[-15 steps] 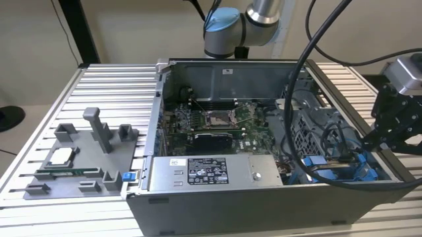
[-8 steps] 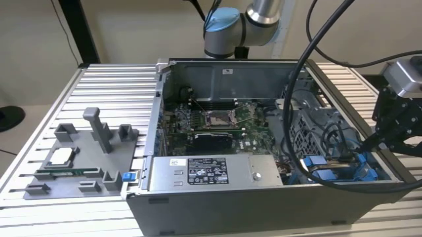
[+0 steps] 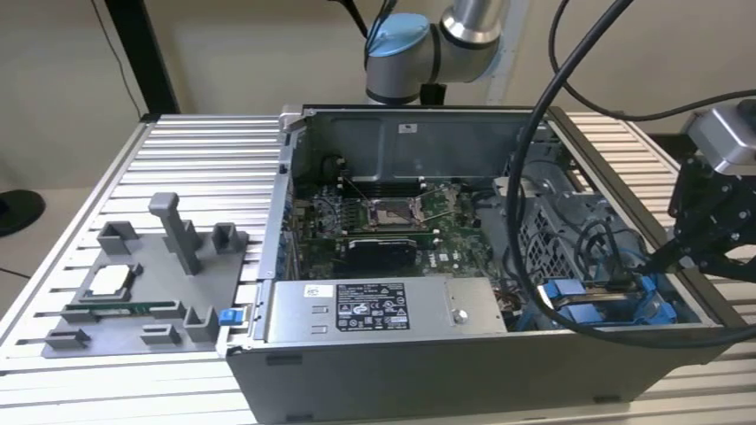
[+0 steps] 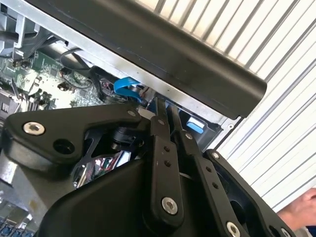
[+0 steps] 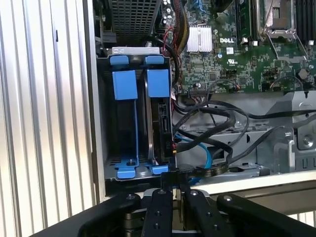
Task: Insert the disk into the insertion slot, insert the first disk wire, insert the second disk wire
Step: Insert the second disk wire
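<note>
In the exterior view, an open grey steel case point(image 3: 473, 372) lies on the ribbed aluminium counter point(image 3: 189, 159). The black gripper point(image 3: 650, 266) dips in at the case's 4 o'clock corner, over the slot point(image 3: 567, 290) with its glossy blue plastic rails. A labelled grey power box point(image 3: 354, 310) sits at 6 o'clock.

In the second wrist view, the slim, bolted black jaws run side by side, nearly together.

In the first wrist view, the flat disk point(image 5: 162, 123) stands on edge inside the slot, clipped in blue. The jaws pinch the black plug of a flat ribbed wire point(image 5: 212, 170) just beside the disk's end.
</note>
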`<state>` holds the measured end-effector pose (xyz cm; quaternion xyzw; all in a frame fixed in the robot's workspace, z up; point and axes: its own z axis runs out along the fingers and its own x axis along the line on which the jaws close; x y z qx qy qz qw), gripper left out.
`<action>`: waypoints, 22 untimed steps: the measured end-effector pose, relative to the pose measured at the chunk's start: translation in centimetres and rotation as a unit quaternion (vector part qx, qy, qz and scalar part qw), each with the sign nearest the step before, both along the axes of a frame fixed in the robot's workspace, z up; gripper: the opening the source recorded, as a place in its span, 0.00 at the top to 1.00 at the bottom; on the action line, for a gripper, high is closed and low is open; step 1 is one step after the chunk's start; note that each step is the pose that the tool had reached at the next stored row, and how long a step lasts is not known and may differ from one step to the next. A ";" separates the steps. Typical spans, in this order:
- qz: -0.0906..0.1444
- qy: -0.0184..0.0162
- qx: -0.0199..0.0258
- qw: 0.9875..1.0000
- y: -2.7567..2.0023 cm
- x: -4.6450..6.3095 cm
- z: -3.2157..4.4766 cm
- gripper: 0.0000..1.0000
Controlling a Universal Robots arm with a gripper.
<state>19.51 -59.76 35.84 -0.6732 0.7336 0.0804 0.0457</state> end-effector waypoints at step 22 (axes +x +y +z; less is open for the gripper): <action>0.000 -0.035 0.000 0.999 0.00 -6.4 3.16 1.00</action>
